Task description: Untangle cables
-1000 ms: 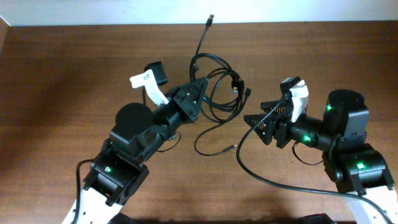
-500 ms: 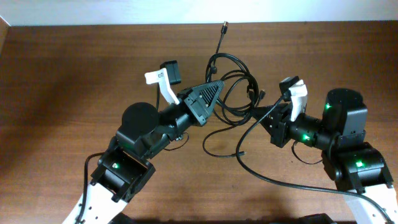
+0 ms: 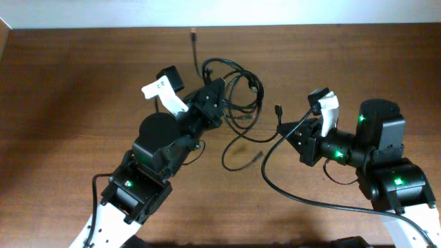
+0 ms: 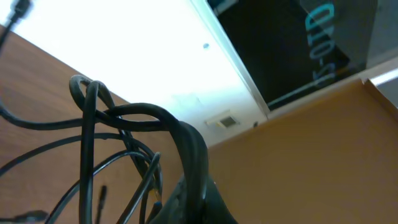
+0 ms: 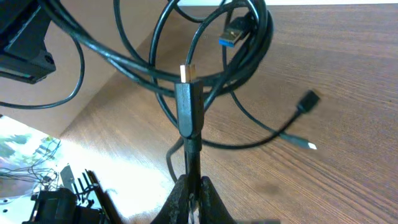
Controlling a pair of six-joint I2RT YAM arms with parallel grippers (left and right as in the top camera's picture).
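Dark brown wooden table point(image 3: 62, 103) meets a white wall point(image 3: 310, 12) at its far edge.

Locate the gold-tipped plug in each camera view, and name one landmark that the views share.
Overhead: the gold-tipped plug sits right of centre, just above the tip of the right gripper, which holds its cord.
Left wrist: it cannot be picked out here.
Right wrist: centre of the picture, upright, gold tip on top, above that gripper.
Shared landmark: the cable coil.

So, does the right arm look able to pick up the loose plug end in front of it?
Probably not yet: the right gripper is shut on a gold-tipped cable, though the loose plug end lies close by.
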